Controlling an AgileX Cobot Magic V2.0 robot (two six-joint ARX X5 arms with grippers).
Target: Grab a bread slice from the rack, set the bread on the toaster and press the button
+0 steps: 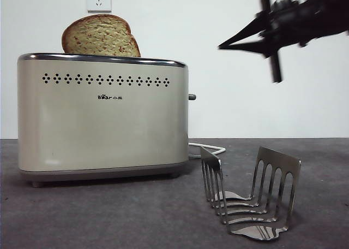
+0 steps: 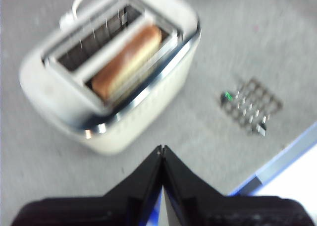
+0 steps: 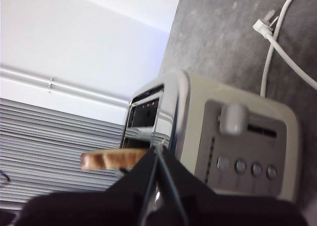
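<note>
- The rack stands bare at the table's near edge, right of the toaster.
- The slice of bread sits upright in a toaster slot.
- The button juts from the toaster's narrow side, open room beyond.
- Right claw, pinched closed and holding nothing, hangs above right; left claw likewise closed, overhead.

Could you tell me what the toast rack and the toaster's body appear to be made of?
The rack looks like polished steel: mirror-bright, reflecting the table. The toaster body seems cream painted metal or plastic with a soft sheen, which one is unclear; its top rim is chrome-like, its base matte grey.
</note>
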